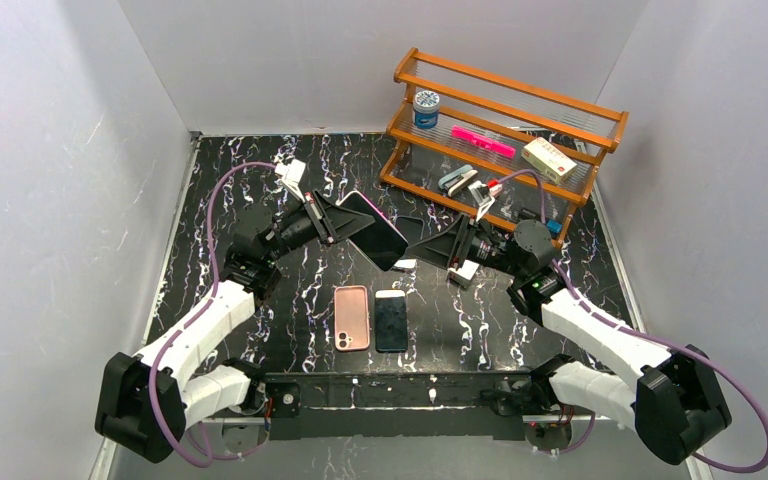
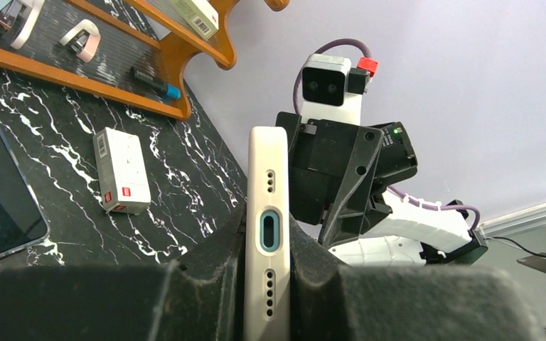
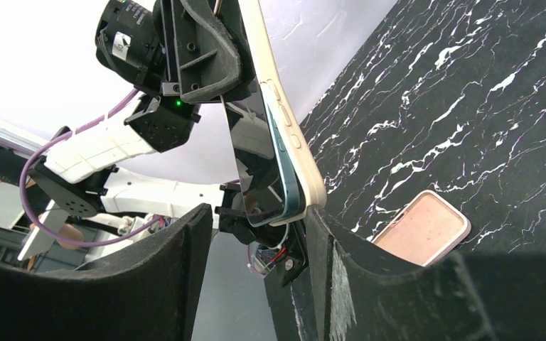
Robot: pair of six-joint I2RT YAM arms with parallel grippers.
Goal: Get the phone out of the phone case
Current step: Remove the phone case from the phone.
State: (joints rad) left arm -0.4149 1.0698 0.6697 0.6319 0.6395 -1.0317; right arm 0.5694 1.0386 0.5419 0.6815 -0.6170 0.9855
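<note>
Clamping cream case, phone inside: left fingers.

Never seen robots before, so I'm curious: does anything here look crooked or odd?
The phone held in the left claw is askew in its cream case. Near the right claw, one corner sticks out while the rest sits inside. Nothing looks spilled or broken.

Bare tabletop at left; rack blocks far right, pink case and phone lie front-centre.
</note>
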